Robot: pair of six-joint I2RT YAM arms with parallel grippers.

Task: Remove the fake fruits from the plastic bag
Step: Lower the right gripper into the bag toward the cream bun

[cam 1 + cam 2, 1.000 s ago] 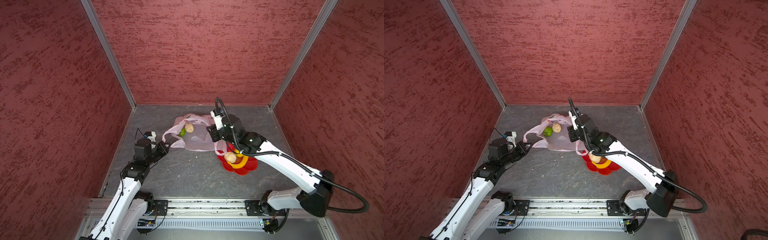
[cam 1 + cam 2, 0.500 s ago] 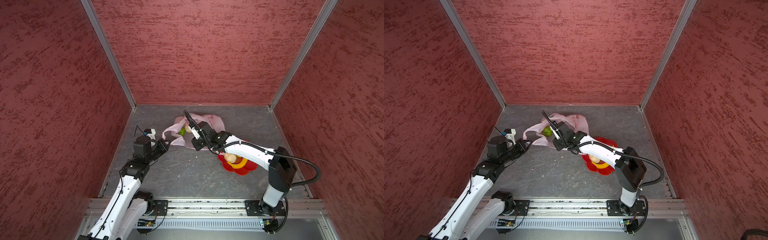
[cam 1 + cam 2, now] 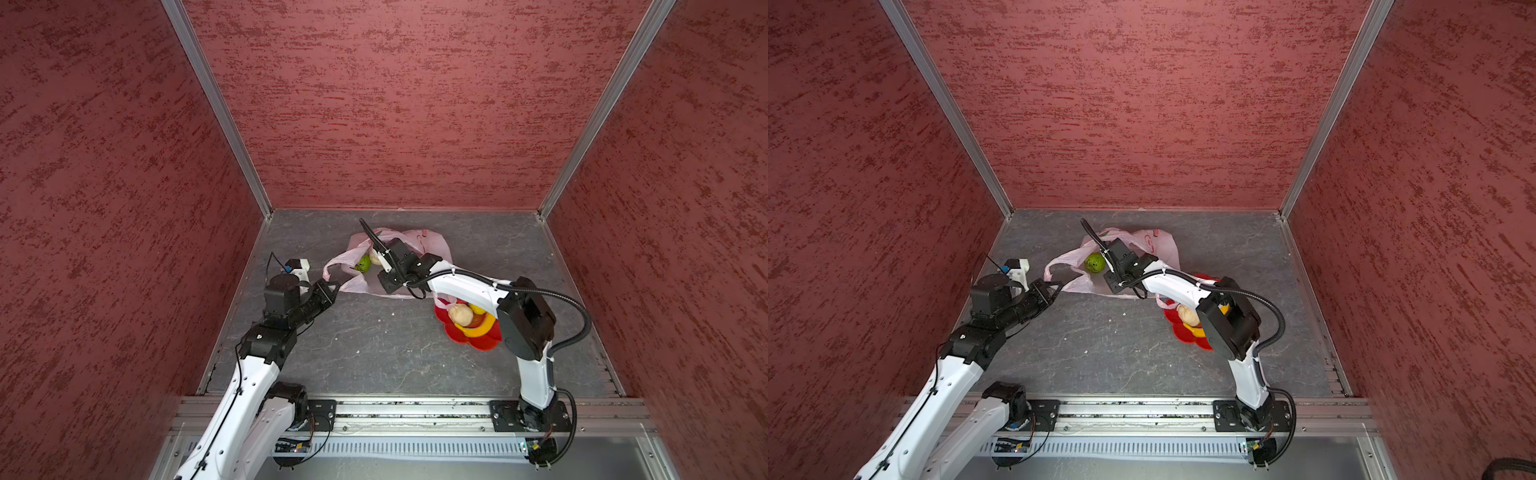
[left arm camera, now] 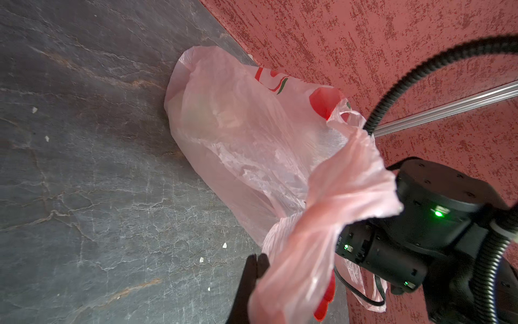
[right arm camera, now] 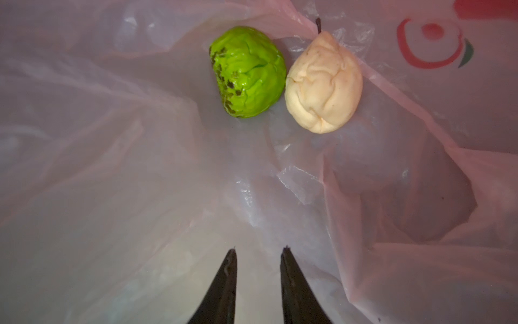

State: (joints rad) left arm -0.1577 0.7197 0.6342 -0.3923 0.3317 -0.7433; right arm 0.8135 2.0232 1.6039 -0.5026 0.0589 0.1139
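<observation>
With left pincer (image 4: 257,256) clamped on the plastic bag (image 4: 238,126), right pincer (image 5: 258,249), parted and empty, should widen around the green speckled fruit (image 5: 248,71)

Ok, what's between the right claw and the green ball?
Only bare, crinkled plastic bag lies between the right gripper and the green ball, shown in the right wrist view.
</observation>
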